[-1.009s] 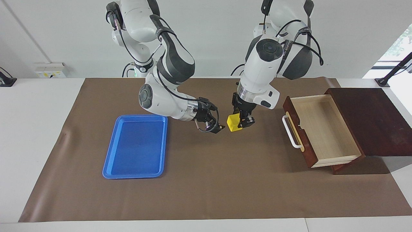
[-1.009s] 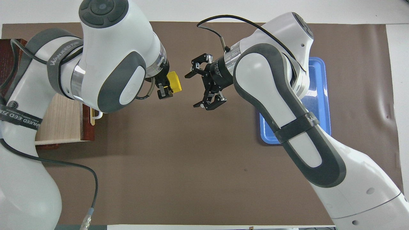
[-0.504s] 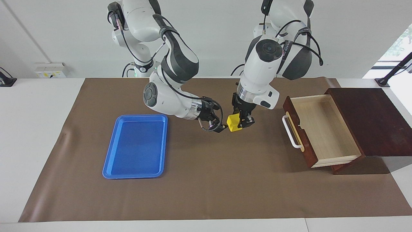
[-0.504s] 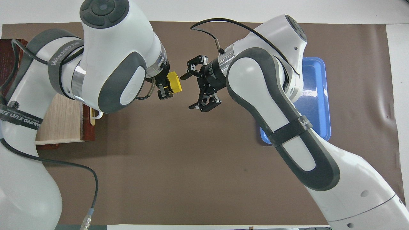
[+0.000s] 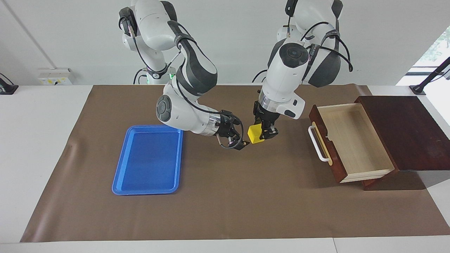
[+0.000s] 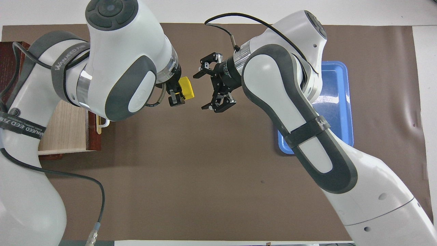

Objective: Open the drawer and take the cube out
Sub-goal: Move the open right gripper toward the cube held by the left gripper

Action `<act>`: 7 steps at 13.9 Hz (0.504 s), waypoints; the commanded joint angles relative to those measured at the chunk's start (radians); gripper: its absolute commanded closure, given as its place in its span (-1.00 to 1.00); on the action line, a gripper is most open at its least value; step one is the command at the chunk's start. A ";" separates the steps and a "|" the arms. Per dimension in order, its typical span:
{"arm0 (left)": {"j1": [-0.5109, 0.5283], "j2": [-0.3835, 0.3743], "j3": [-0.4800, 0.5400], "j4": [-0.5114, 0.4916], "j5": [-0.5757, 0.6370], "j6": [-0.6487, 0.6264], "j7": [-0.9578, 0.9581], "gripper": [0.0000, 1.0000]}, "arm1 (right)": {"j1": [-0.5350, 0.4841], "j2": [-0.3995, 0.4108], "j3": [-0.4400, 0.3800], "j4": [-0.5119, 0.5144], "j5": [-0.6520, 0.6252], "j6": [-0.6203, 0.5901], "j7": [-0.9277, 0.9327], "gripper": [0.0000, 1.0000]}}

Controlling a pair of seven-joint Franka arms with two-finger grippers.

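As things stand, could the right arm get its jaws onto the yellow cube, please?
Probably yes. The right gripper is open beside the cube, level with it, nothing between them. The left gripper holds the cube above the mat, leaving its facing side exposed.

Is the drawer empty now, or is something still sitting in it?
Empty. The drawer is pulled open and only its bare pale wood floor shows; the cube is out, held in the left gripper above the mat.
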State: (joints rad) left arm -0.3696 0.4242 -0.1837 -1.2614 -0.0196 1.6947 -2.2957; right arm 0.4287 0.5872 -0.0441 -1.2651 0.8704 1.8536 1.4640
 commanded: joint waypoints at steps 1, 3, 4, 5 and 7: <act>-0.005 -0.005 0.003 -0.013 0.000 0.017 -0.016 1.00 | -0.007 0.039 0.004 0.067 0.007 0.004 0.029 -1.00; -0.008 -0.005 0.003 -0.016 0.000 0.017 -0.016 1.00 | -0.007 0.039 0.006 0.070 0.007 0.004 0.030 -1.00; -0.008 -0.005 0.003 -0.016 -0.002 0.019 -0.016 1.00 | -0.004 0.039 0.004 0.070 0.007 0.003 0.030 -1.00; -0.008 -0.005 0.003 -0.016 0.000 0.019 -0.016 1.00 | 0.001 0.039 0.006 0.069 0.009 0.001 0.030 -1.00; -0.008 -0.005 0.003 -0.016 0.000 0.022 -0.019 1.00 | 0.008 0.037 0.004 0.069 0.009 0.002 0.032 -1.00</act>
State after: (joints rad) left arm -0.3715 0.4242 -0.1841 -1.2630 -0.0196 1.6954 -2.2965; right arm 0.4334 0.6028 -0.0437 -1.2311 0.8707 1.8536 1.4646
